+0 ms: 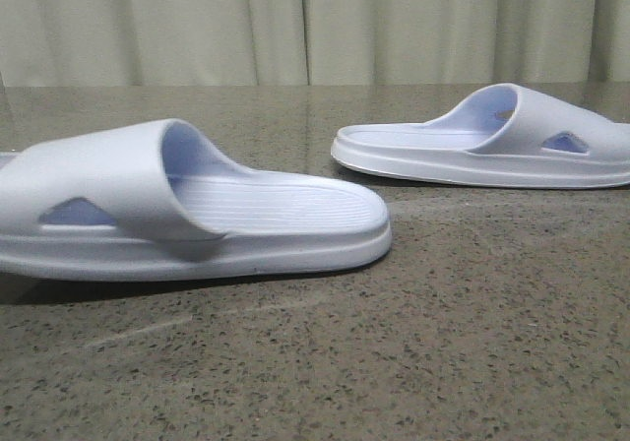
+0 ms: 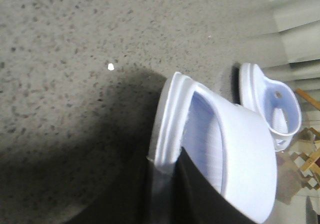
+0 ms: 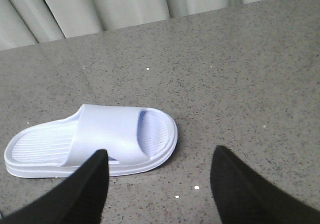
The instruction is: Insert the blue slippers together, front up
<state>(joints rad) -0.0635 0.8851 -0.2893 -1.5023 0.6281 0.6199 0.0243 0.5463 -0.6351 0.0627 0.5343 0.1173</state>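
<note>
Near slipper (image 1: 187,210) was seen flat on the stone table (image 1: 394,362) at 9 o'clock, heel at 3 | far slipper (image 1: 492,136) lay well apart at 2 o'clock | left gripper (image 2: 170,184) was seemingly clamped on the near slipper's edge for lifting | right gripper (image 3: 157,184) was held spread above the far slipper, ungrasped.

- Bare speckled counter (image 1: 463,303) lies open between the near slipper (image 1: 197,205) and the far slipper (image 1: 492,141).
- Beyond the far slipper, a curtain (image 1: 315,23) closes off the counter's back edge.
</note>
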